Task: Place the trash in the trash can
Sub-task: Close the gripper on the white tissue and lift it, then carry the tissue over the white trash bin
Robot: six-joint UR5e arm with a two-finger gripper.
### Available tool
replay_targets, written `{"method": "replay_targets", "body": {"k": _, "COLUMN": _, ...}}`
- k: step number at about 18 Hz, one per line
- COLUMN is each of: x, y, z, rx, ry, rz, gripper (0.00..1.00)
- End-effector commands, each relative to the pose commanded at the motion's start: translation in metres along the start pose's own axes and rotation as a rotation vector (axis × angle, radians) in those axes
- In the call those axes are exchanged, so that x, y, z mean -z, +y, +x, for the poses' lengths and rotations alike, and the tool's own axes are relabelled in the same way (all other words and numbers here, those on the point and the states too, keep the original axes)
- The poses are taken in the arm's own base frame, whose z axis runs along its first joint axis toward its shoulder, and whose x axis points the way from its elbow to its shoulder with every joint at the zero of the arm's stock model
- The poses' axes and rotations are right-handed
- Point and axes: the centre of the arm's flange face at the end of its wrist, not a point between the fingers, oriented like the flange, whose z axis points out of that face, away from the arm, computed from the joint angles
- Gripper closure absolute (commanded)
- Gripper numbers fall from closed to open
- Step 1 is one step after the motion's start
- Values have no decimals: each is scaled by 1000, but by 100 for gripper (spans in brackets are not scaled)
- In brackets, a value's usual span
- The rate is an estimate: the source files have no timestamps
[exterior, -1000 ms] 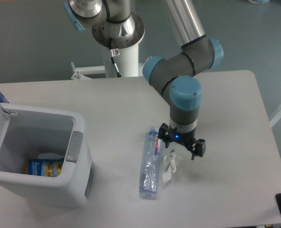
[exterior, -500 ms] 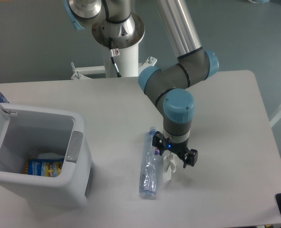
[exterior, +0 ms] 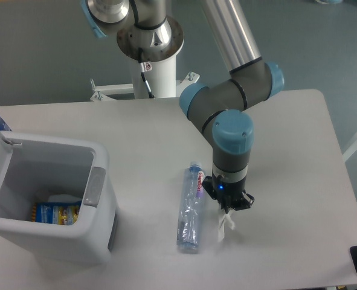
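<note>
Closing since a second ago, the hand (exterior: 228,209) now pinches the paper scrap (exterior: 224,224) beside the bottle (exterior: 191,208).

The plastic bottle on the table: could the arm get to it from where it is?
Probably yes. The bottle lies uncovered just beside the end effector, which seems closed on the paper scrap.

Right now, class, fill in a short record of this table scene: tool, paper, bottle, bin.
tool: shut on the paper scrap, pointing down at the table
paper scrap: white, hanging below the tool, beside the bottle
plastic bottle: intact, lying flat on the table
trash can: lid open, a blue packet inside
</note>
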Motion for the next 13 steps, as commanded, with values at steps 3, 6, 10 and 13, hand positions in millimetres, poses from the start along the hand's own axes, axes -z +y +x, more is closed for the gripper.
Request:
{"method": "replay_targets", "body": {"k": 3, "x": 17, "y": -17, "z": -1, "rx": 46, "ry": 27, "rz": 98, "gripper": 100}}
{"method": "replay_targets", "body": {"k": 6, "x": 68, "y": -37, "z": 14, "rx": 53, "ry": 29, "rz": 216, "gripper": 100}}
{"method": "replay_targets", "body": {"k": 10, "x": 157, "y": -78, "z": 51, "rx": 94, "ry": 75, "rz": 430, "gripper": 100}}
{"method": "replay_targets", "body": {"k": 13, "x": 218, "y": -90, "z": 81, "rx": 115, "ry": 135, "rz": 567, "gripper": 100}}
